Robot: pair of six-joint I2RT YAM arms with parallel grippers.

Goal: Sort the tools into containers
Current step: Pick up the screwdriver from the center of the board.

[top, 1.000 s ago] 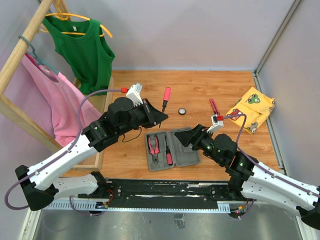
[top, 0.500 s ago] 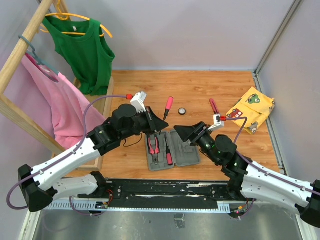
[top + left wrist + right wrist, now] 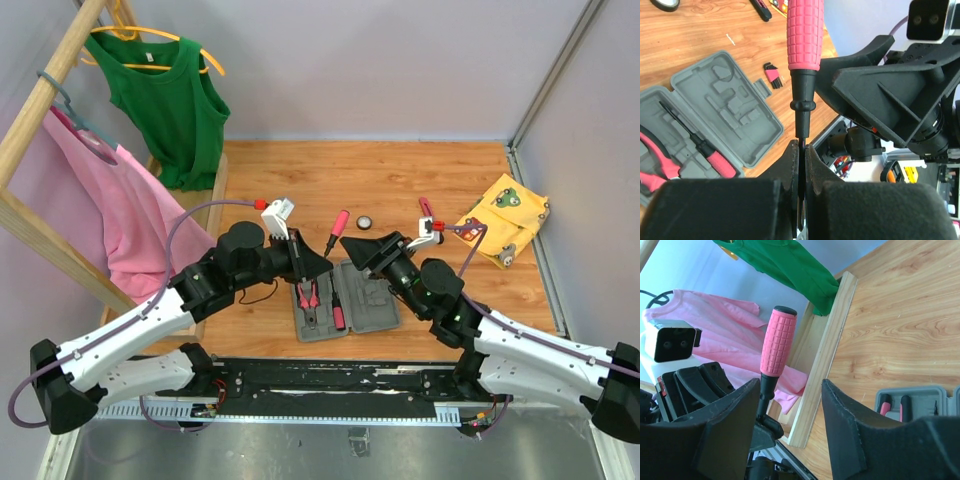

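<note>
Left tool [image 3: 322, 260], right tool [image 3: 350, 244] and screwdriver [image 3: 339, 222] crowded at the case [image 3: 378, 306]'s far edge; free tabletop [image 3: 300, 175] beyond.

pink-and-black screwdriver [image 3: 803, 35], grey case [image 3: 725, 107], yellow patterned cloth [image 3: 505, 215]

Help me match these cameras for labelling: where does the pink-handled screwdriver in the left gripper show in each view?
Top external: pink-handled screwdriver at centre, just above the case in the picture.
Left wrist: screwdriver top centre, upright, shaft pinched in the left gripper.
Right wrist: screwdriver left of centre, handle uppermost.
Shared landmark: the grey tool case, open, in all three.
</note>
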